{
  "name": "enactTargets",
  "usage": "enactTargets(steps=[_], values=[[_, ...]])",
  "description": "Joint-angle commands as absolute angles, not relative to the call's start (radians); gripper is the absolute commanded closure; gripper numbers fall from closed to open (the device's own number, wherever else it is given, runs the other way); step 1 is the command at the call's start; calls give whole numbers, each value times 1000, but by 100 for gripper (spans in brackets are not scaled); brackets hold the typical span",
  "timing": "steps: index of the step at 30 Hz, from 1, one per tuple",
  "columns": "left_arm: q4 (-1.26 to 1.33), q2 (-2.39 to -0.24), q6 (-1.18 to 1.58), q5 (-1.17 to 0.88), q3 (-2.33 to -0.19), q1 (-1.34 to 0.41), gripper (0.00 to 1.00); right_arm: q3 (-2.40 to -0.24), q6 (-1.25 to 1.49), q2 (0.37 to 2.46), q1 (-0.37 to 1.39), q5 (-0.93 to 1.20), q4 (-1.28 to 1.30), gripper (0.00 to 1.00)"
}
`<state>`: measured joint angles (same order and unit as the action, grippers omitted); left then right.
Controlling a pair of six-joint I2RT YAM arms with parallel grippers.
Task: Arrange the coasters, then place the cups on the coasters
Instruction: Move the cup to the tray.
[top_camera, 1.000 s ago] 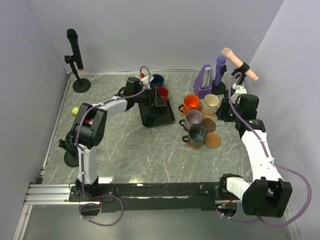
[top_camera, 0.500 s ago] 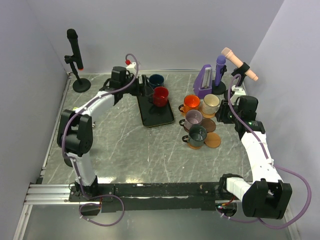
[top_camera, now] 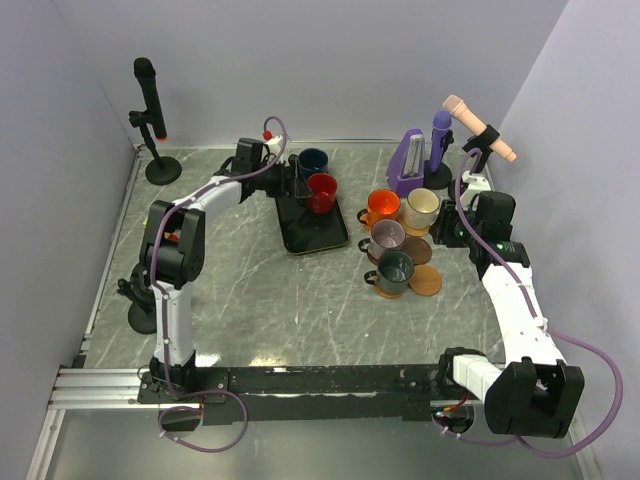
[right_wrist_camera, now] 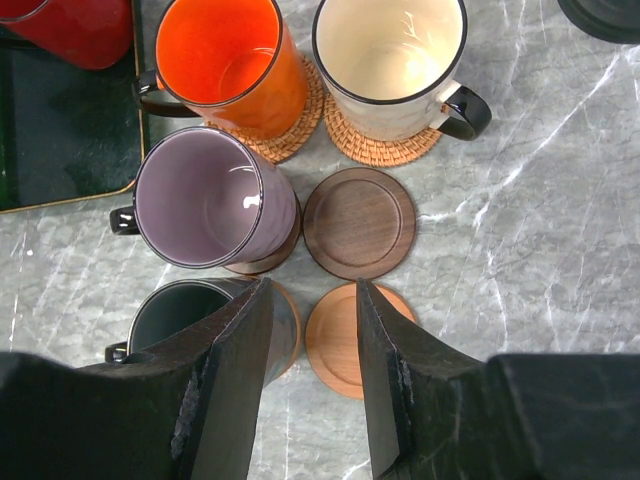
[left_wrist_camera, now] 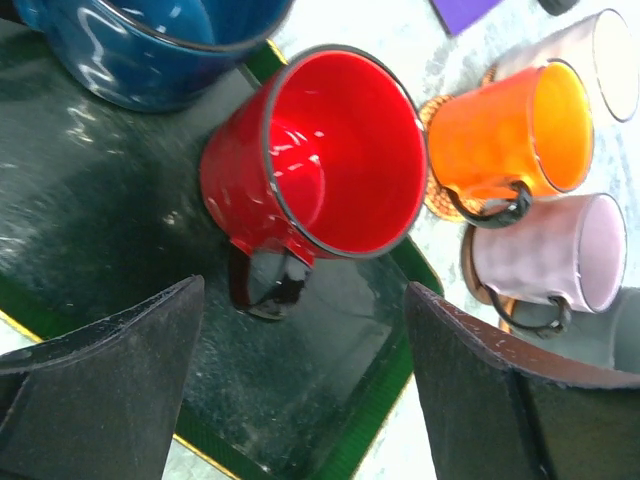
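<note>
My left gripper (left_wrist_camera: pixel 305 292) (top_camera: pixel 291 178) stands wide open over the black tray (left_wrist_camera: pixel 110 230), just short of the red cup (left_wrist_camera: pixel 330 150) (top_camera: pixel 321 190), touching nothing. The navy cup (left_wrist_camera: pixel 150 50) stands behind it on the tray. The orange cup (right_wrist_camera: pixel 225 60), cream cup (right_wrist_camera: pixel 385 50), mauve cup (right_wrist_camera: pixel 205 195) and dark grey-green cup (right_wrist_camera: pixel 175 315) each sit on a coaster. A dark brown coaster (right_wrist_camera: pixel 359 222) and a light orange coaster (right_wrist_camera: pixel 338 335) lie bare. My right gripper (right_wrist_camera: pixel 312 290) (top_camera: pixel 455 222) hovers above them, part open and holding nothing.
A purple stand (top_camera: pixel 408 160) and a purple microphone (top_camera: pixel 440 140) are behind the cups. A black microphone on a stand (top_camera: pixel 150 110) is at the back left. Walls close in the table on the left, back and right.
My left gripper has drawn back from over the red cup toward the tray's left side, and its elbow has swung out and back. The red cup stays on the tray. The right arm is still.
</note>
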<state>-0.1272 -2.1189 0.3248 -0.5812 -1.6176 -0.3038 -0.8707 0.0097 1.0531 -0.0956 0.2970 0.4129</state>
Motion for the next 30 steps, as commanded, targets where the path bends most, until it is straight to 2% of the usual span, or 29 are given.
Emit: enactTargets(steps=[1,30], values=[[-60,-2088,347,-653,-1592,-318,16,-882,9,1029,-87,299,402,54],[-61,-2017,459,-606,-1486,-440,20,-865,9,1042,-78,310,396,54]])
